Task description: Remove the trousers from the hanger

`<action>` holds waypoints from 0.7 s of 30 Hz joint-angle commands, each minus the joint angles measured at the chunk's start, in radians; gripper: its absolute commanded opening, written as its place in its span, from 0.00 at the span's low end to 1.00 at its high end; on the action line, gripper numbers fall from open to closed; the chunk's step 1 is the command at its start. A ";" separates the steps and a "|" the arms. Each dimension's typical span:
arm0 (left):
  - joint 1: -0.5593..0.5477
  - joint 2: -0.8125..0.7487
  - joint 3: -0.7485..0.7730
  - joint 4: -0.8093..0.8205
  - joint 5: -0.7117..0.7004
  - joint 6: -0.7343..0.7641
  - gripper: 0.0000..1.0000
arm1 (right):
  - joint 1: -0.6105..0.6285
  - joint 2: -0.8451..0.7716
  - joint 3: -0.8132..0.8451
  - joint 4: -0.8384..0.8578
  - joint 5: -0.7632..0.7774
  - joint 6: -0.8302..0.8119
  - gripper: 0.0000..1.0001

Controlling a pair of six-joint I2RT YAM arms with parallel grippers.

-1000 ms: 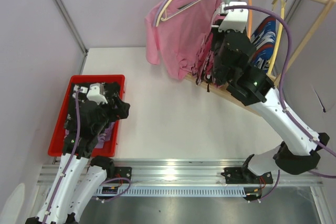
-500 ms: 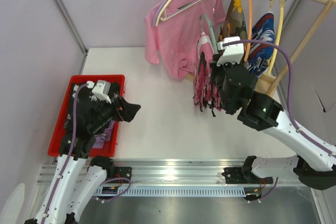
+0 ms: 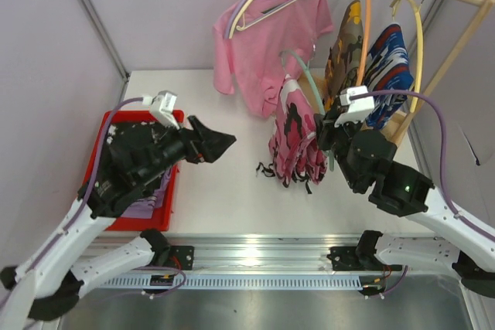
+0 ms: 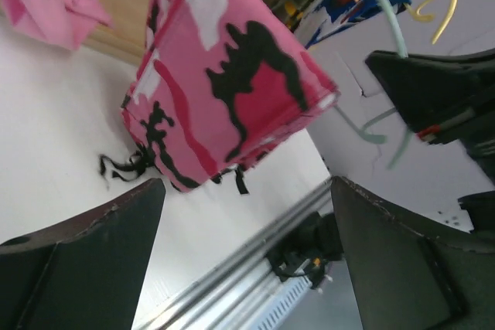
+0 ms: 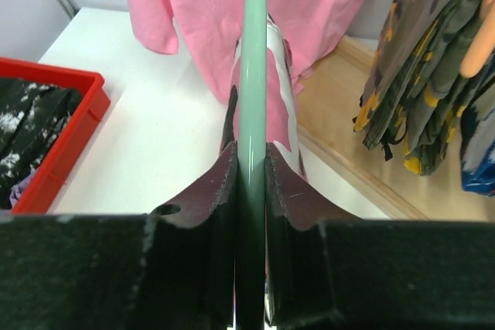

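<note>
Pink camo trousers [image 3: 294, 141] hang off the mint hanger [image 5: 251, 75] over the desk [image 3: 216, 199] — right tool [image 3: 329, 133] clamped on that hanger, left tool [image 3: 216, 143] wide open nearby, not touching. Risk I see: left tugs sideways and the hanger twists out of that thin pinch.

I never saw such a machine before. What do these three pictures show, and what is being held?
Two robot arms are bolted at the near edge of a white table, each ending in a two-finger gripper. The wide picture looks down from above and behind; the other two come from cameras on the wrists, so the dark shapes there are the grippers' own fingers. The right gripper is shut on a pale green hanger carrying pink-and-black camouflage trousers. The left gripper is open and empty, facing those trousers. A red tray holding clothing sits on the table; a pink T-shirt hangs behind.
</note>
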 commanded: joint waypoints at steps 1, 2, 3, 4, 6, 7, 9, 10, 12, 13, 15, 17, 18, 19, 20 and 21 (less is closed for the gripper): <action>-0.152 0.174 0.259 -0.148 -0.296 -0.090 0.95 | 0.010 -0.046 -0.006 0.277 -0.031 0.022 0.00; -0.177 0.229 0.300 -0.188 -0.325 -0.107 0.96 | 0.012 -0.057 -0.027 0.289 -0.034 0.018 0.00; -0.206 0.322 0.333 -0.219 -0.348 -0.159 0.96 | 0.010 -0.063 -0.039 0.316 -0.031 0.013 0.00; -0.214 0.356 0.384 -0.235 -0.361 -0.181 0.97 | 0.013 -0.071 -0.052 0.333 -0.031 0.008 0.00; -0.235 0.412 0.388 -0.188 -0.352 -0.236 0.97 | 0.013 -0.097 -0.093 0.397 -0.043 -0.001 0.00; -0.241 0.418 0.379 -0.154 -0.355 -0.250 0.97 | 0.012 -0.103 -0.101 0.412 -0.046 -0.007 0.00; -0.252 0.430 0.356 -0.054 -0.356 -0.259 0.97 | 0.013 -0.106 -0.105 0.429 -0.045 -0.016 0.00; -0.252 0.436 0.353 -0.033 -0.350 -0.252 0.97 | 0.013 -0.103 -0.101 0.427 -0.033 -0.015 0.00; -0.258 0.450 0.359 0.009 -0.342 -0.191 0.97 | 0.013 -0.083 -0.073 0.412 -0.005 -0.016 0.00; -0.263 0.458 0.348 0.030 -0.332 -0.155 0.96 | 0.013 -0.076 -0.064 0.407 0.007 -0.012 0.00; -0.295 0.460 0.325 0.101 -0.298 -0.025 0.97 | 0.013 -0.045 -0.040 0.392 0.052 -0.001 0.00; -0.336 0.453 0.299 0.138 -0.335 0.113 0.97 | 0.013 -0.022 0.002 0.375 0.079 0.011 0.00; -0.385 0.450 0.267 0.185 -0.347 0.156 0.97 | 0.012 -0.013 0.017 0.372 0.102 0.013 0.00; -0.408 0.446 0.258 0.210 -0.358 0.201 0.97 | 0.013 0.007 0.045 0.370 0.113 0.014 0.00; -0.431 0.443 0.249 0.231 -0.394 0.283 0.97 | 0.013 0.018 0.060 0.364 0.127 0.020 0.00; -0.477 0.446 0.238 0.247 -0.428 0.319 0.98 | 0.013 0.027 0.072 0.363 0.145 0.022 0.00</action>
